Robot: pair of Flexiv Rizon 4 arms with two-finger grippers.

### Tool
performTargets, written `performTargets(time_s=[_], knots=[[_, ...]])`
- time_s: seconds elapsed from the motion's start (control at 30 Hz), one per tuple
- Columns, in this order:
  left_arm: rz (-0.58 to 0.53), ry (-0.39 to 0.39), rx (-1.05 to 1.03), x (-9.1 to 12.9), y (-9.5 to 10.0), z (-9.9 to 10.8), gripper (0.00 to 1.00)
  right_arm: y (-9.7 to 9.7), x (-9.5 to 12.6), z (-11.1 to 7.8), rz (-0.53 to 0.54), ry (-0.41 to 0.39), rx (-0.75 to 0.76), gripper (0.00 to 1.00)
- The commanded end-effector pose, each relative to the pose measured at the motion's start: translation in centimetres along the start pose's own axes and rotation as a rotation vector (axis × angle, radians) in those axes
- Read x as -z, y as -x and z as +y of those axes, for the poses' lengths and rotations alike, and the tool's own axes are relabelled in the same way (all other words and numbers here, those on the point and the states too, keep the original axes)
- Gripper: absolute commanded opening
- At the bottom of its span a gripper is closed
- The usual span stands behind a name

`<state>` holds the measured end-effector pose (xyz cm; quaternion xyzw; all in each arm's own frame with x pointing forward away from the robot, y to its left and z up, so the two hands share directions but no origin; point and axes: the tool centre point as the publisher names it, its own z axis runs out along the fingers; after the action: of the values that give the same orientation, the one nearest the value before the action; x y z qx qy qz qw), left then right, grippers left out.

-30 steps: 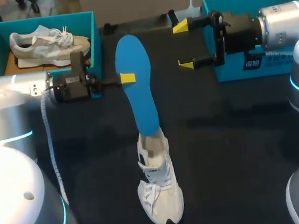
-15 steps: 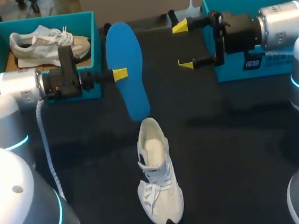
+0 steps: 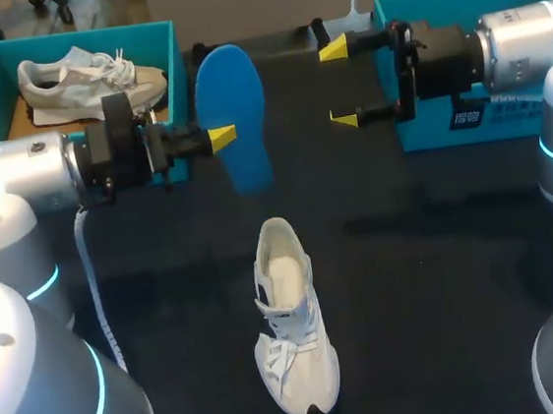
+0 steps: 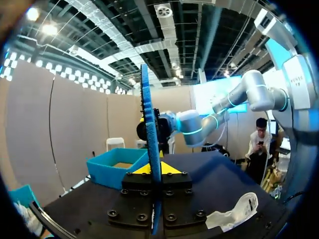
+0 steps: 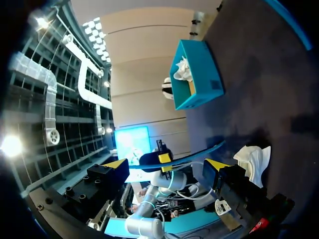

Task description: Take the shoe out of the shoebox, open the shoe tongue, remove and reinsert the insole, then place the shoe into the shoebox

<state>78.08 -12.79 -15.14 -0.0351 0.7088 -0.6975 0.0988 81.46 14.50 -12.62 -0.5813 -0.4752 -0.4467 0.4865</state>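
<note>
On the table (image 3: 442,279) the soft-sided white shoe (image 3: 290,314) lies at six o'clock. At eleven, the blue insole (image 3: 231,103) hangs clenched in the left pincer (image 3: 220,136); it looks light and probably floppy, and is best held mid-length. The right pincer (image 3: 340,84) is released at one o'clock

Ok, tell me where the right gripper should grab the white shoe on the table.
Probably take the white shoe by its heel rim, coming down from above with the right gripper: it stands on its sole, opening upward, so the thin rim is exposed.
</note>
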Motion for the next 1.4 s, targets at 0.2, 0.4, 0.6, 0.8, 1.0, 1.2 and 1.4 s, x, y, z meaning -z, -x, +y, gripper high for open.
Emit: performTargets(time_s=[0.2, 0.4, 0.6, 0.8, 1.0, 1.2, 1.4], knots=[[0.056, 0.034, -0.436, 0.6, -0.05, -0.71, 0.0, 0.0, -0.16, -0.02, -0.002, 0.002, 0.0, 1.0], [0.061, 0.035, -0.467, 0.56, -0.27, -0.53, 0.0, 0.0, -0.16, -0.02, -0.002, 0.002, 0.0, 1.0], [0.058, 0.07, -0.657, 0.46, 0.02, -0.23, 0.0, 0.0, -0.16, -0.02, -0.002, 0.002, 0.0, 1.0], [-0.086, 0.19, -1.051, 0.09, 0.12, 0.23, 0.0, 0.0, -0.16, -0.02, -0.002, 0.002, 0.0, 1.0], [-0.086, 0.19, -1.051, 0.09, 0.12, 0.23, 0.0, 0.0, -0.16, -0.02, -0.002, 0.002, 0.0, 1.0], [-0.086, 0.19, -1.051, 0.09, 0.12, 0.23, 0.0, 0.0, -0.16, -0.02, -0.002, 0.002, 0.0, 1.0], [-0.038, 0.142, -1.161, -0.2, 0.53, 0.07, 0.0, 0.0, -0.16, -0.02, -0.002, 0.002, 0.0, 1.0]])
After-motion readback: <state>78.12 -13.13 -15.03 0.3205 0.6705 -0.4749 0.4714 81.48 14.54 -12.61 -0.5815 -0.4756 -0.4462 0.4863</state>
